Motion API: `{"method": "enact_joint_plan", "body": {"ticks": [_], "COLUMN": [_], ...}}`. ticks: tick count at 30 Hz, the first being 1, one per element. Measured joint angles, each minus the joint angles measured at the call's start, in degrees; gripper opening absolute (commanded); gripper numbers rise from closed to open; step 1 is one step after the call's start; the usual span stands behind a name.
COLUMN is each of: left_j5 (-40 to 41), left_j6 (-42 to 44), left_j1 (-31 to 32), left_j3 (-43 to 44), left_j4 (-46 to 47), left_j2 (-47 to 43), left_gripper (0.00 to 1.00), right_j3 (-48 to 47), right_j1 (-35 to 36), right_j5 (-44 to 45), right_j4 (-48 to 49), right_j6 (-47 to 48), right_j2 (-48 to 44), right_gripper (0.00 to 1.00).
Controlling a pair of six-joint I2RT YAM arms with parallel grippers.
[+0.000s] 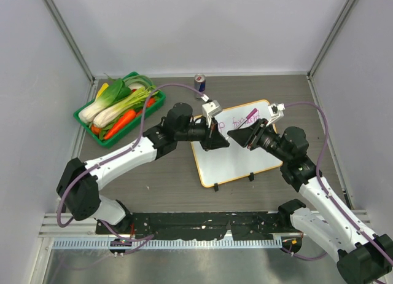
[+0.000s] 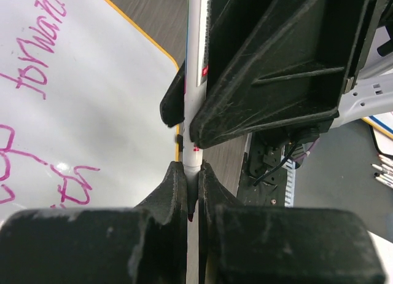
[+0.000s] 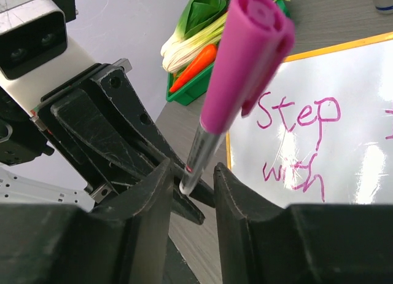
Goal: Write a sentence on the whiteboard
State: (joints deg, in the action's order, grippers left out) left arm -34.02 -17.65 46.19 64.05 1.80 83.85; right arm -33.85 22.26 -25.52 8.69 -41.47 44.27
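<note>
The whiteboard (image 1: 236,158) lies flat at mid-table, with an orange rim. The sentence (image 3: 298,115) is in pink handwriting; "Step" and "with" show in the right wrist view, and "forward" (image 2: 43,44) in the left wrist view. Above the board both grippers meet at a marker (image 3: 212,136). It has a white barrel (image 2: 195,81) and a pink cap (image 3: 249,44) on its rear end. My left gripper (image 2: 190,170) is shut on the marker just behind its magenta tip. My right gripper (image 3: 191,167) straddles the barrel with a gap on each side, open. Seen from above, the left gripper (image 1: 222,141) and right gripper (image 1: 239,136) face each other.
A green tray (image 1: 83,119) of bok choy and carrots stands at the back left. A drinks can (image 1: 199,84) stands behind the board, near the back wall. Grey walls close in the table on three sides.
</note>
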Motion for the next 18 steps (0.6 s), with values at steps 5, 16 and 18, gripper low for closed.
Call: {"method": "enact_joint_plan", "body": {"ticks": [5, 16, 18], "left_j5": [2.19, 1.31, 0.31], "left_j6": [-0.22, 0.35, 0.63], "left_j1": [-0.2, -0.24, -0.24], "left_j3": [-1.86, -2.97, -2.97], "left_j4": [-0.42, -3.72, -4.7], "left_j2": [-2.86, -5.95, -5.95], "left_gripper": [0.0, 0.0, 0.0], "right_j3": [0.0, -0.02, -0.02], "right_j1": [0.0, 0.0, 0.0], "right_j5": [-0.74, -7.8, -9.7], "right_j4": [0.2, 6.86, 8.2], "right_j6": [0.48, -1.01, -1.07], "right_j2": [0.0, 0.74, 1.88], "right_gripper": [0.6, 0.68, 0.59]}}
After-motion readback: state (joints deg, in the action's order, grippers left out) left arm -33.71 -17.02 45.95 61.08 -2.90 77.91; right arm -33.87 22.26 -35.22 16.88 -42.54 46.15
